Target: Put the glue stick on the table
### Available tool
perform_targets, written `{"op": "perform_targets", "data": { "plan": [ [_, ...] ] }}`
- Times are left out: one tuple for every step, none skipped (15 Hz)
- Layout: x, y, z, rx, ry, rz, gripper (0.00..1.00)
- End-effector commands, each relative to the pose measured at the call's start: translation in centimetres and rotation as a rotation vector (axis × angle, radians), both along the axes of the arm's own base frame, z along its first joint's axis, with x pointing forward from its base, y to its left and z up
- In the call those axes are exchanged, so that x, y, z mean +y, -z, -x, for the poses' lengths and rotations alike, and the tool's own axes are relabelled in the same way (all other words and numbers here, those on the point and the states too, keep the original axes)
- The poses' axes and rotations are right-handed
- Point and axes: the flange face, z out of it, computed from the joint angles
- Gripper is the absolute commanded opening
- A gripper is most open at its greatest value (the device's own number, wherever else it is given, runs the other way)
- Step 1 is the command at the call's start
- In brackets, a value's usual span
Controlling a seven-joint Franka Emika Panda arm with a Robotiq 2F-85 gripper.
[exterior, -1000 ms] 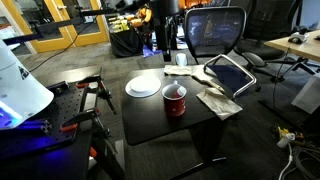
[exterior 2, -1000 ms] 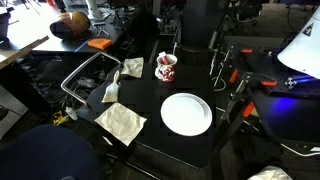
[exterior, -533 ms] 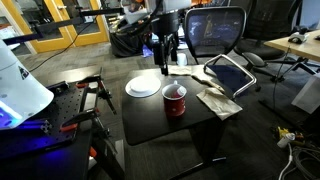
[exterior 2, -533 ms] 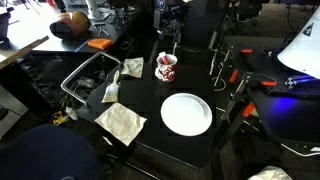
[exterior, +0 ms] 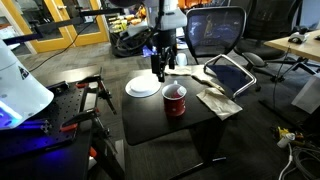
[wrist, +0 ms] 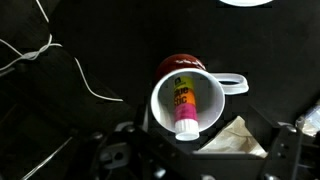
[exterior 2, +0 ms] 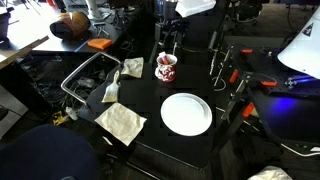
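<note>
The glue stick (wrist: 183,104), with a yellow, orange and pink label and a white cap, stands inside a red mug with a white inside (wrist: 186,98). The mug (exterior: 175,100) (exterior 2: 166,67) stands on the small dark table (exterior: 165,125) (exterior 2: 150,100). My gripper (exterior: 160,70) (exterior 2: 172,42) hangs above the table beside the mug, empty. In the wrist view its dark fingers (wrist: 195,160) sit wide apart at the lower edge, with the mug just beyond them. The top of the glue stick shows in the second exterior view.
A white plate (exterior: 143,86) (exterior 2: 187,113) lies on the table near the mug. Crumpled napkins (exterior: 215,100) (exterior 2: 120,122) lie along one edge. Two office chairs (exterior: 215,30) stand behind. Red-handled clamps (exterior: 95,95) sit beside the table.
The arm has come almost straight down toward the mug. The mug, plate and napkins have not moved.
</note>
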Motion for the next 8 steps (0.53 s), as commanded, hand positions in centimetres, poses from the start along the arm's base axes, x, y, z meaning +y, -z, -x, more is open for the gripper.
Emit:
{"op": "perform_targets", "data": {
  "plan": [
    [-0.3,1.3,-0.8,-0.032,0.034,-0.002,1.0],
    [-0.4,1.6,-0.9,-0.037,0.041,-0.002,1.0],
    [-0.5,2.0,-0.9,-0.038,0.049,-0.001,1.0],
    [-0.6,2.3,-1.0,-0.041,0.053,-0.002,1.0],
    [-0.7,2.7,-1.1,-0.043,0.059,-0.001,1.0],
    [-0.8,3.0,-1.1,-0.043,0.065,0.0,1.0],
    [-1.0,3.4,-1.2,-0.043,0.069,0.004,1.0],
    [-1.1,3.6,-1.3,-0.045,0.071,0.007,1.0]
  ]
}}
